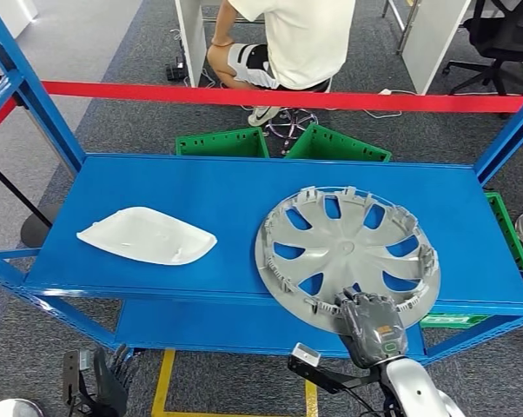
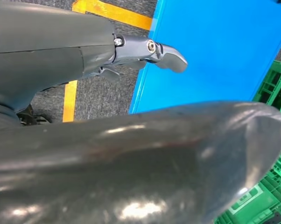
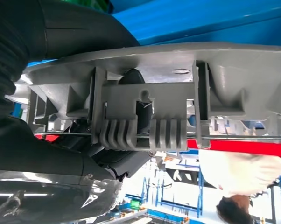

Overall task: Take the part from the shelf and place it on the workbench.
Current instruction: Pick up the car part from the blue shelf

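A grey wheel cover (image 1: 347, 248) lies face down on the right half of the blue shelf (image 1: 213, 187), its near rim just over the front edge. My right hand (image 1: 370, 326) grips that near rim from the front. In the right wrist view its dark fingers (image 3: 37, 154) curl around the wheel cover's rim and clips (image 3: 160, 98). A white curved part (image 1: 148, 236) lies on the left half of the shelf, untouched. My left hand (image 2: 132, 158) hangs low beside the shelf's edge, one finger (image 2: 146, 49) stretched out, holding nothing.
A red bar (image 1: 279, 97) runs across behind the shelf, and blue uprights stand at both ends. A person (image 1: 305, 39) sits beyond it. Green crates (image 1: 340, 143) stand behind and below. A lower blue shelf (image 1: 200, 326) and a yellow floor line (image 1: 161, 382) lie in front.
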